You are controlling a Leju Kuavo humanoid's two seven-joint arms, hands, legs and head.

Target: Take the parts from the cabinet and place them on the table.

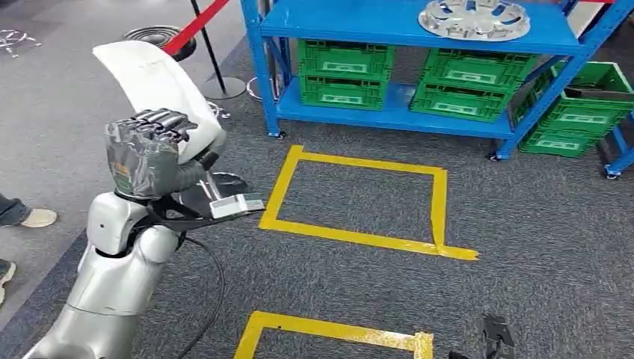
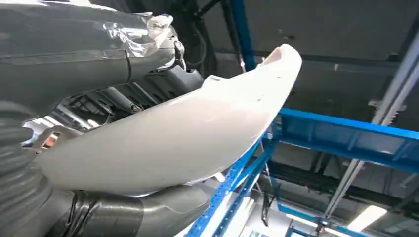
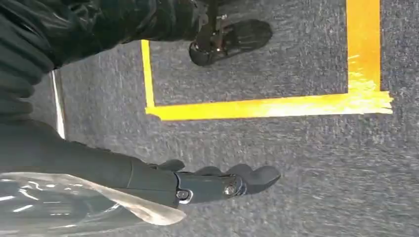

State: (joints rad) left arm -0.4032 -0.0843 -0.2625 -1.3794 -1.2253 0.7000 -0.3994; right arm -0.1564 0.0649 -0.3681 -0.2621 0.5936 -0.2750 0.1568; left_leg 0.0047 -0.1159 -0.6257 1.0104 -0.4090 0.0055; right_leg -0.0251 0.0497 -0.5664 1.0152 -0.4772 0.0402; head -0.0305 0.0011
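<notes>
Part in hand, table not yet reached.

The robot's left hand [image 1: 153, 149] is raised at the near left and grasps a curved white part [image 1: 161, 82], its fingers wrapped over the part's lower end while the rest rises above the hand; the left wrist view shows the same white shell [image 2: 178, 133] lying across the hand. The right hand [image 3: 217, 182] hangs low over the grey carpet with nothing in it and its fingers stretched out loosely. Ahead, on the far side, stands the blue cabinet [image 1: 389, 26] with green crates [image 1: 345, 73] on its lower shelf and a silver wheel cover [image 1: 474, 18] on its upper shelf. Yellow tape squares [image 1: 359, 198] mark the floor between. Judging by this, one part is taken and carried, its placing remains, and more may wait on the cabinet.
</notes>
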